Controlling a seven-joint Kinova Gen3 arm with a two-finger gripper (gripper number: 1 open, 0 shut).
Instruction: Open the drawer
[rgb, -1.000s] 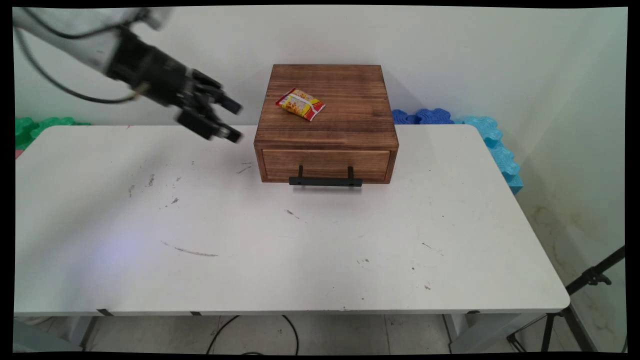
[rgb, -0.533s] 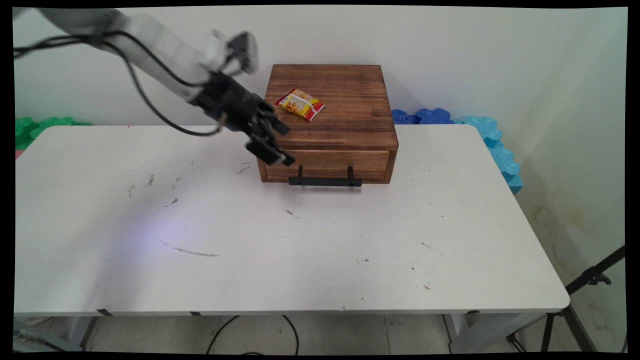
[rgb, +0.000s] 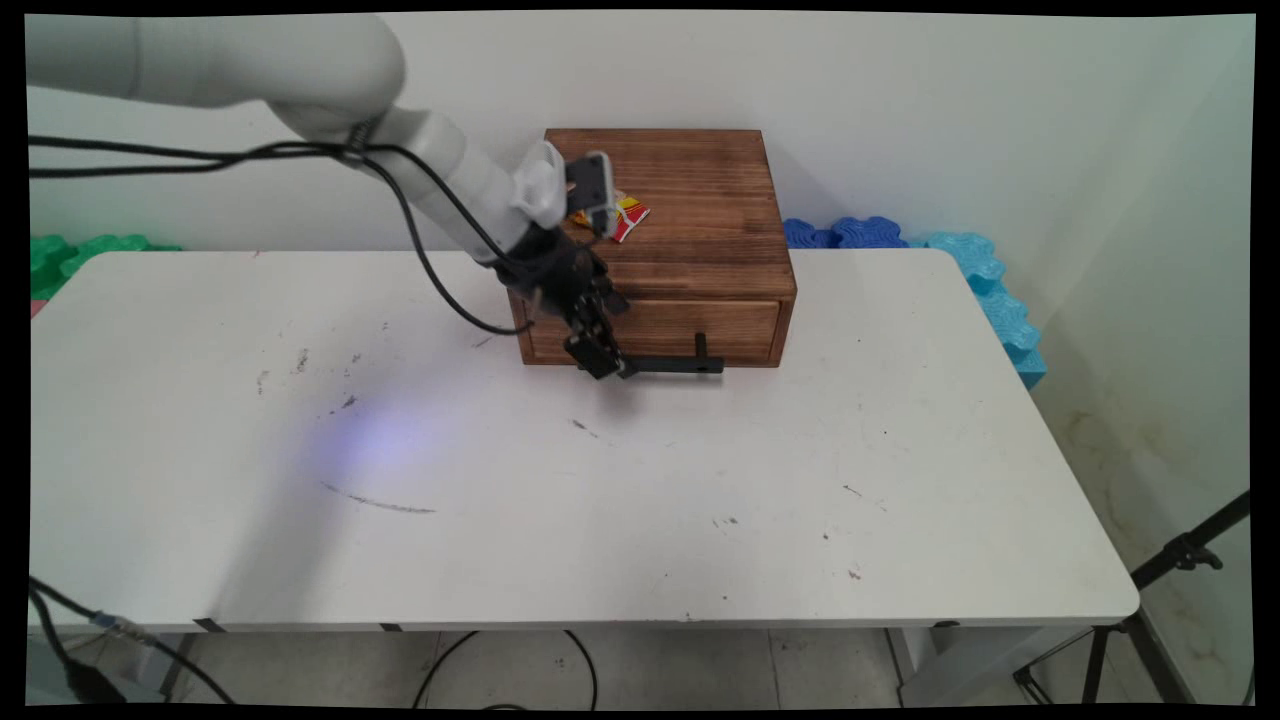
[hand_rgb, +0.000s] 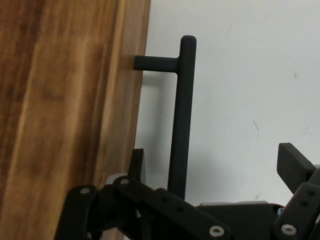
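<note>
A brown wooden drawer box (rgb: 700, 260) stands at the table's back middle, its drawer shut. Along the drawer front (hand_rgb: 65, 100) runs a black bar handle (rgb: 672, 366) (hand_rgb: 182, 115). My gripper (rgb: 608, 366) (hand_rgb: 216, 159) is open at the handle's left end, just above the table. In the hand view the bar passes between the two fingers, close to the finger on the drawer's side, and neither touches it. A yellow and red snack packet (rgb: 630, 214) lies on top of the box, partly hidden behind my wrist.
The white table (rgb: 600, 500) stretches wide in front of the box. Blue (rgb: 850, 232) and cyan (rgb: 1000, 300) foam mats lean at the back right, a green one (rgb: 70, 252) at the back left. A black tripod (rgb: 1180, 555) stands off the table's right front corner.
The arm has swung right and down, from left of the box to the drawer handle's left end. The gripper stays open. The packet is now partly covered by the wrist.
</note>
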